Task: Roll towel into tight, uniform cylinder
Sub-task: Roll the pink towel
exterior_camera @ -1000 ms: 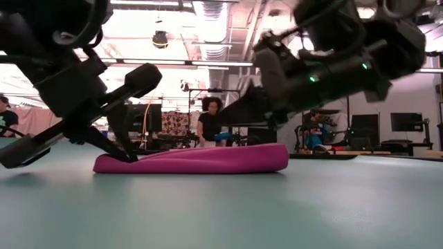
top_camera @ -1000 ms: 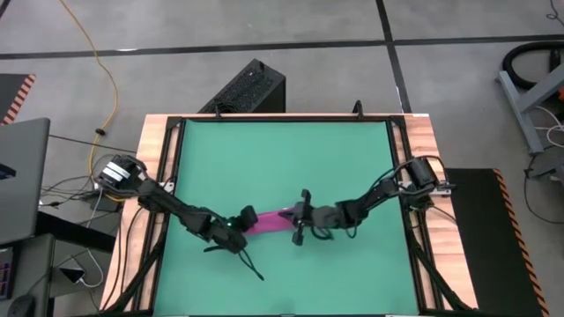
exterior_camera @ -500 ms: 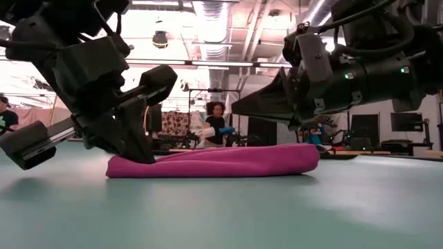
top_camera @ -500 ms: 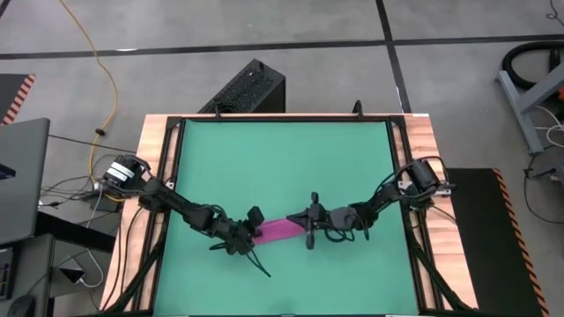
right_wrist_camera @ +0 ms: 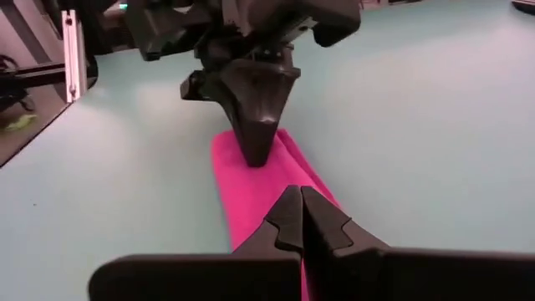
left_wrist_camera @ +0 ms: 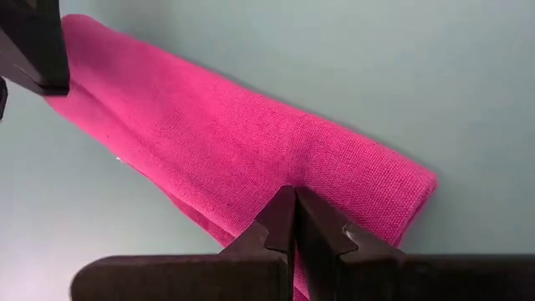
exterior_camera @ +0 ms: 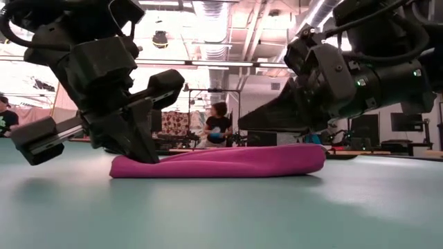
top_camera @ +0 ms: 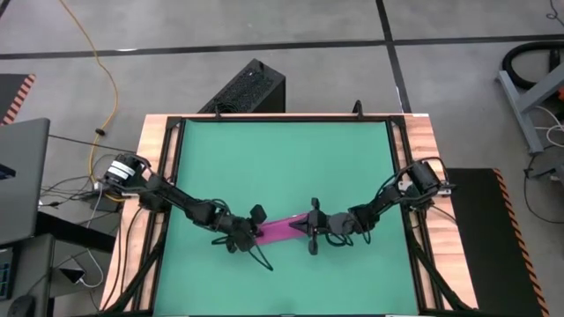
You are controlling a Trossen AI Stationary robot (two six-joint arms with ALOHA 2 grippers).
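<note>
The magenta-pink towel (top_camera: 284, 227) lies on the green mat (top_camera: 282, 158) as a narrow, flat roll, running left to right, resting along its whole length (exterior_camera: 221, 160). My left gripper (top_camera: 256, 231) is shut at the towel's left end and slants down onto it in the low view (exterior_camera: 143, 151). My right gripper (top_camera: 310, 227) is shut at the towel's right end, and its fingers lie nearly level just over the cloth (exterior_camera: 266, 124). The white tag just shows at the towel's far edge. My left gripper presses its shut fingertips (left_wrist_camera: 294, 199) down on the towel's top, close to its left end (left_wrist_camera: 368, 180), slanting from above and from the table's left. The towel lies flat on the mat under them. My right gripper has its shut fingertips (right_wrist_camera: 299, 196) over the towel's right end (right_wrist_camera: 251, 201), coming nearly level from the table's right. I cannot tell whether they touch the cloth.
The mat's wooden frame (top_camera: 167, 176) borders the work area. Open mat lies on the far side and the near side of the towel. Beyond the table, a person (exterior_camera: 219, 128) and room equipment show in the low view.
Both grippers have gone toward the table's near edge and a little to the right, staying shut. The towel has slid along the mat with them, nearer the low camera, keeping its flat rolled shape. My left gripper has tipped steeper onto the towel's left end.
</note>
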